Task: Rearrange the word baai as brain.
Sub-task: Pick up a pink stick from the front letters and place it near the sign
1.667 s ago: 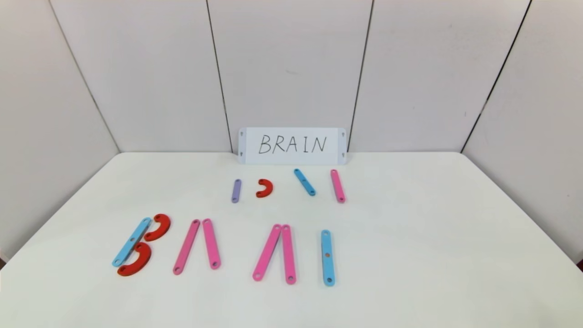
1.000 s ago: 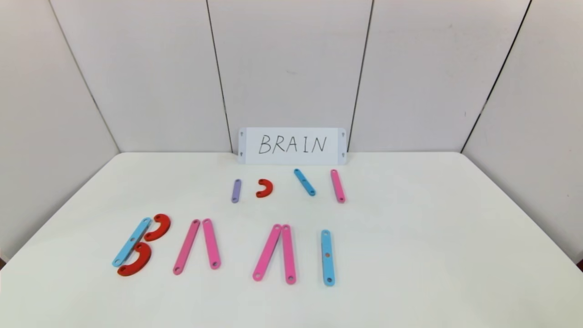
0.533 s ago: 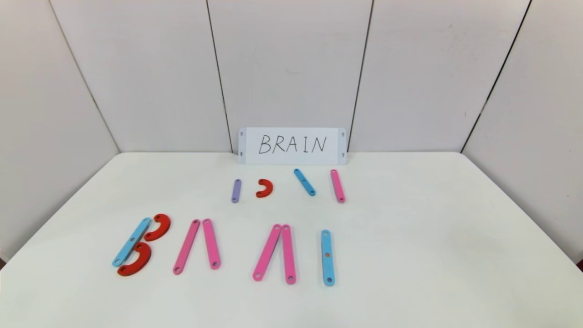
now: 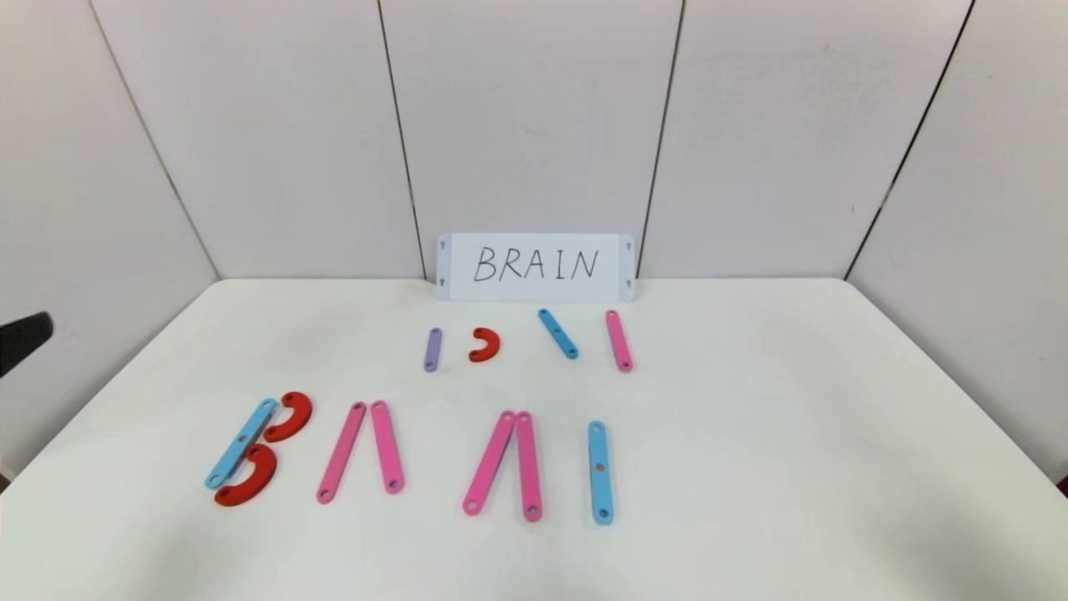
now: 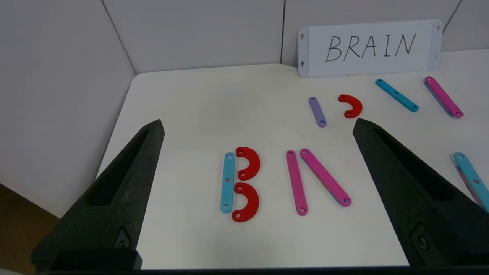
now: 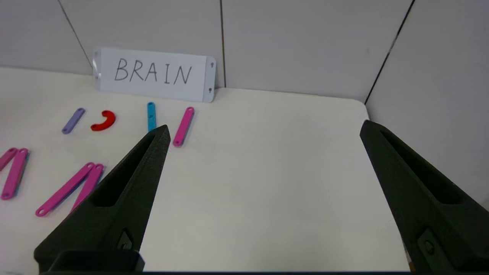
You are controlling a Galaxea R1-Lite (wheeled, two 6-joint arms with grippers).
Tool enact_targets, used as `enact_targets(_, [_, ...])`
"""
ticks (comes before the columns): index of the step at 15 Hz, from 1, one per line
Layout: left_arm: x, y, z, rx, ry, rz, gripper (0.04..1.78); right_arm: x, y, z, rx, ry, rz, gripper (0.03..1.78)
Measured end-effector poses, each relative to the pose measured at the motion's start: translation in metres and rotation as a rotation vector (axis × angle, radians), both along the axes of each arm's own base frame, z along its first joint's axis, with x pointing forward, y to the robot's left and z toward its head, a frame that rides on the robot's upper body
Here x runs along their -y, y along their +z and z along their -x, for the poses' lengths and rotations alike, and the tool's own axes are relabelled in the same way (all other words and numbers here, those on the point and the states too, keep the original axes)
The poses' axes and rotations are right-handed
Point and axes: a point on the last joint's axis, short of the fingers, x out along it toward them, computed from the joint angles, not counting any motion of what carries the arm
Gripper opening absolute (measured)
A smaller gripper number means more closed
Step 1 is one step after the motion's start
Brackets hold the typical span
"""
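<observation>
**Both claws open, letters untouched on the counter**

The head view shows the word baai [image 4: 400, 455] whole in a front row on the counter [image 4: 793, 434]: a blue strip with two red curves as B [image 4: 250, 451], two pink pairs as A [image 4: 360, 451] and A [image 4: 505, 463], a blue strip as I [image 4: 600, 472]. Behind it, before the card [image 4: 535, 267], lie four spare pieces: purple strip [image 4: 432, 349], small red curve [image 4: 485, 344], blue strip [image 4: 557, 333], pink strip [image 4: 618, 340].

Of the arms that view gives only a dark tip at its left edge, probably the left claw [image 4: 25, 340]. The left wrist view shows the left claw [image 5: 258, 128] spread wide, empty, above the counter's left part with B and the first A between its tips. The right wrist view shows the right claw [image 6: 263, 130] likewise wide and empty, over the right side.

That right part is bare up to the rounded far corner. On the left, B lies well in from the counter's edge, with room for another letter beyond it
</observation>
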Motion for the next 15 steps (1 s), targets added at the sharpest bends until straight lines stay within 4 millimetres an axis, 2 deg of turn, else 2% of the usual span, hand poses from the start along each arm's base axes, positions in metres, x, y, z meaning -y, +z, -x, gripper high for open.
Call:
enact_targets(3, [0.001, 0.010, -0.050, -0.103, -0.044, 0.001, 1.73, -0.006, 0.009, -0.041, -0.116, 0.070, 0.002, 1.74])
enact_targets(7, [0.004, 0.005, -0.100, -0.324, -0.121, -0.039, 1.73, -0.020, 0.002, -0.090, -0.229, 0.140, 0.013, 1.74])
enact_targets(11, [0.010, -0.015, -0.126, -0.580, -0.187, -0.086, 1.73, -0.028, -0.015, -0.132, -0.338, 0.209, 0.001, 1.74])
enact_targets(15, [0.025, -0.037, -0.145, -0.701, -0.245, -0.103, 1.73, -0.033, -0.031, -0.158, -0.416, 0.230, -0.002, 1.74])
